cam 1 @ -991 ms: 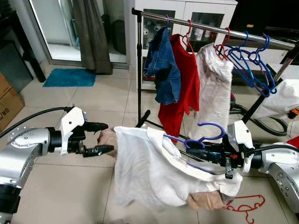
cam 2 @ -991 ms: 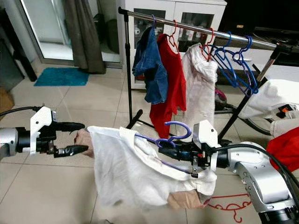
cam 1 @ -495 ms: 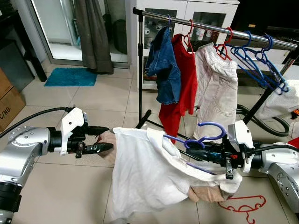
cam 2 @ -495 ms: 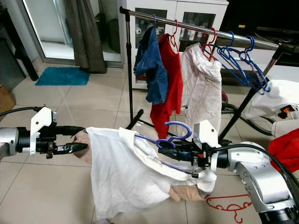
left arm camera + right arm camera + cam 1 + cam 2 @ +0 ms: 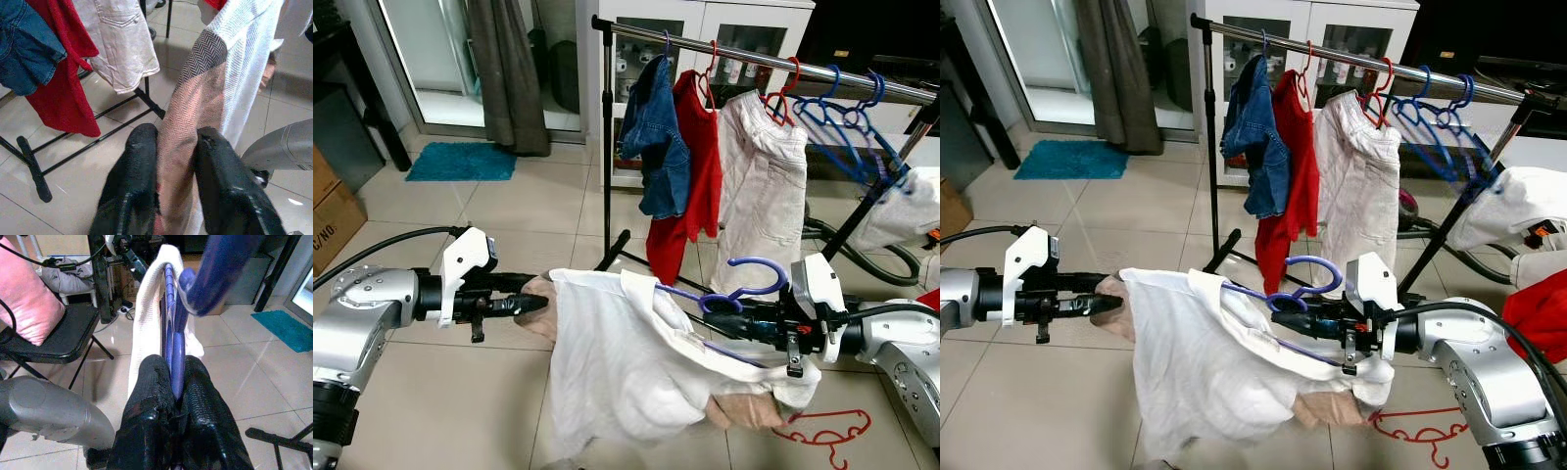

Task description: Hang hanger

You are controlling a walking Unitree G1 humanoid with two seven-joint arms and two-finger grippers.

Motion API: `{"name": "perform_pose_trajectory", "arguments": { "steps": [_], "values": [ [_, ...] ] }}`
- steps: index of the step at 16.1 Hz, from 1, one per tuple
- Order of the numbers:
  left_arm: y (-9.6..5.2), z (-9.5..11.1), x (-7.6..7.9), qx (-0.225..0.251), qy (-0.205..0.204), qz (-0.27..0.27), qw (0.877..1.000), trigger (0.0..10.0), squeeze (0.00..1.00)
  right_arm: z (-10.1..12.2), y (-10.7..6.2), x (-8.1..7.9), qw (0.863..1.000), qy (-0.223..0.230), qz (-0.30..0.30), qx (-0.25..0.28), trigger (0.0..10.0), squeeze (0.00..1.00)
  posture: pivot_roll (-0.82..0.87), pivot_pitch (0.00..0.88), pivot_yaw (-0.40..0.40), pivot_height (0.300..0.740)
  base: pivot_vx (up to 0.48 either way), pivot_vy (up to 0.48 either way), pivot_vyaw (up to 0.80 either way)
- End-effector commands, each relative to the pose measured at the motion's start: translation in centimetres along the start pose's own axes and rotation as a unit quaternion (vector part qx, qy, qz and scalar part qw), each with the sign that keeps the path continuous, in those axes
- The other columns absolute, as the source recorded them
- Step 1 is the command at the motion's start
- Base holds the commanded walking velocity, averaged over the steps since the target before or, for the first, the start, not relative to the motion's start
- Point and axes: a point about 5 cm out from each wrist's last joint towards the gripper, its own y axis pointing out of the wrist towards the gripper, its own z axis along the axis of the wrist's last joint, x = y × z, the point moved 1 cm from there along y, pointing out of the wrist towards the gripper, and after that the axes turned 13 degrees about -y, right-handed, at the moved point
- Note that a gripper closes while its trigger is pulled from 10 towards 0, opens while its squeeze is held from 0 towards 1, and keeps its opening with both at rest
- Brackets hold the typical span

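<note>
Tiled floor (image 5: 460, 392) runs under a clothes rail (image 5: 754, 54) at twelve o'clock. The right pincer (image 5: 722, 320) is clamped on the purple hanger (image 5: 744, 284), which carries a white garment (image 5: 626, 362) at centre; the left pincer (image 5: 524, 305) is closing on the garment's tan sleeve (image 5: 186, 142) at nine o'clock. A good hang would likely mean lifting the hook toward the rail's free stretch between the beige trousers (image 5: 764, 186) and blue hangers (image 5: 852, 132), left pincer keeping cloth clear. Lettering on a cardboard box (image 5: 333, 211) at the left is too cropped to read.

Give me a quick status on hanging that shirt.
Left gripper closing on shirt sleeve. Right gripper shut on purple hanger. Not on the rail yet.
</note>
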Motion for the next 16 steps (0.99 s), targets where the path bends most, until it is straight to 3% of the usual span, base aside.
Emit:
{"name": "perform_pose_trajectory", "arguments": {
  "steps": [1, 9, 16],
  "values": [
    [0.0, 0.7, -0.2, 0.006, 0.01, 0.001, 1.0, 0.0, 0.0, 0.7, -0.7, 0.4, 1.0, -0.018, -0.009, 0.008, 10.0, 0.0, 0.05, 0.0, 0.022, 0.74, 0.0, 0.0, 0.0],
    [-2.4, 1.6, -2.1, 0.031, 0.017, 0.065, 0.997, 0.0, 0.0, -0.3, -1.0, -0.1, 1.0, -0.006, -0.01, -0.011, 10.0, 0.0, 0.05, 0.0, 0.021, 0.74, 0.0, 0.0, 0.0],
    [-4.0, 0.5, -3.0, 0.027, 0.011, 0.121, 0.992, 0.0, 0.0, -0.5, -1.3, -0.1, 1.0, -0.006, -0.012, -0.015, 10.0, 0.0, 0.05, 0.0, 0.014, 0.74, 0.0, 0.0, 0.0]
  ]
}}
